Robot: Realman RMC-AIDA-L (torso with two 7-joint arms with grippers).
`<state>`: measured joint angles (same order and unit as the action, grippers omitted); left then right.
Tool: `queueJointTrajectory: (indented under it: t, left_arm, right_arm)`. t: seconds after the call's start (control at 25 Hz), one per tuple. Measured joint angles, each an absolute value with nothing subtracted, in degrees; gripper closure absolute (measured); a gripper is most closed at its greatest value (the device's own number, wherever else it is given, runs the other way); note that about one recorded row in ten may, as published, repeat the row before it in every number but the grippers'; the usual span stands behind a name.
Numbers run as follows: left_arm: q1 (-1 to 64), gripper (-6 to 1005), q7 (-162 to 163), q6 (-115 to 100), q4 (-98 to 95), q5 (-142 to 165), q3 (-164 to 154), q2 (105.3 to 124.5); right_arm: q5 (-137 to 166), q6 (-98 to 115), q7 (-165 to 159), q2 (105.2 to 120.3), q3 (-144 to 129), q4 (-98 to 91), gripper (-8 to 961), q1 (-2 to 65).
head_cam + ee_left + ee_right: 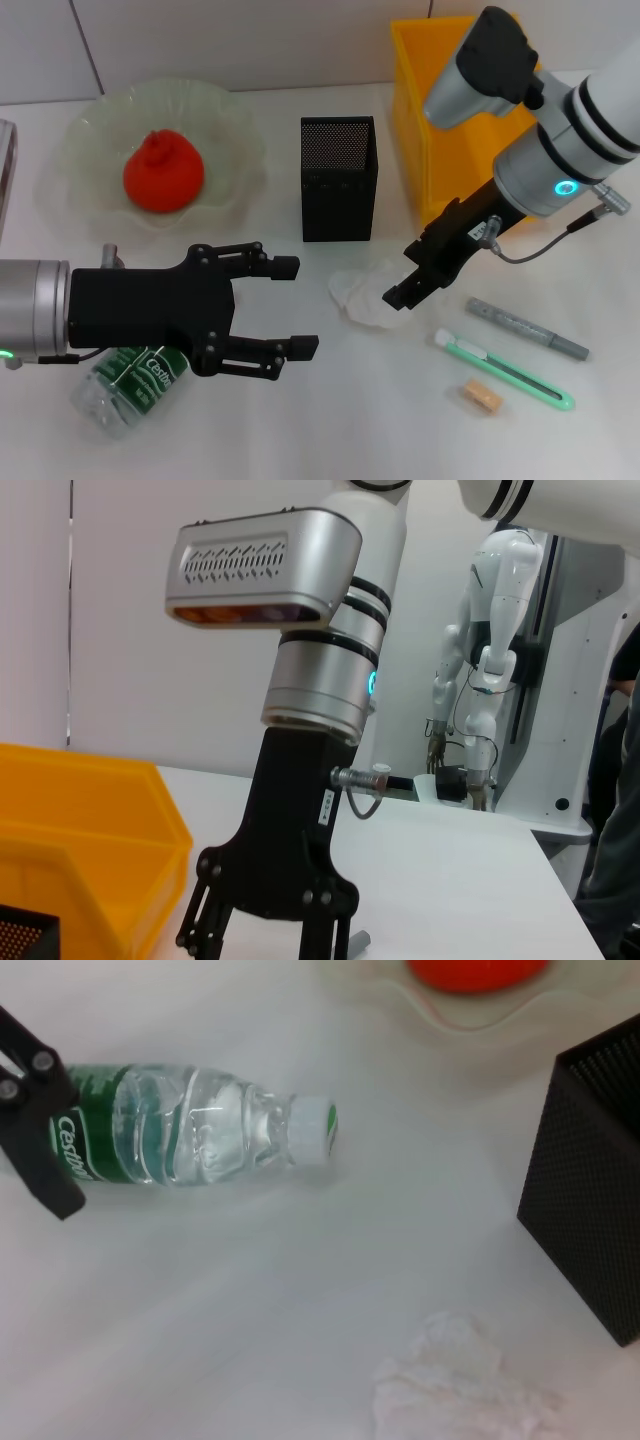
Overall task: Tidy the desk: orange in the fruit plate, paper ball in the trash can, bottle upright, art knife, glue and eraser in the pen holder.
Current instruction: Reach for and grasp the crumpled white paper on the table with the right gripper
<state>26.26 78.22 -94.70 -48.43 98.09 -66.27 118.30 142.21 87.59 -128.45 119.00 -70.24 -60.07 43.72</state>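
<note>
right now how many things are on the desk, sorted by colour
orange/red: 3 – orange, trash can, eraser
white/clear: 3 – paper ball, fruit plate, bottle
black: 1 – pen holder
green: 1 – art knife
grey: 1 – glue
total: 9

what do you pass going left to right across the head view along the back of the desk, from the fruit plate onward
fruit plate with the orange in it → black mesh pen holder → yellow trash can, partly behind the right arm
</note>
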Motion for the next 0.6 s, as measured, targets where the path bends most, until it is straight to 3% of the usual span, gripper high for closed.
queueJointTrajectory:
  t: [0.6]
  left_arm:
    - [26.4,145,78.6,-94.6,-48.4,98.2,-66.5,118.29]
  right_arm:
    - [141.8,82.7,-128.3,119.12,-73.6,-54.4,244,46.5]
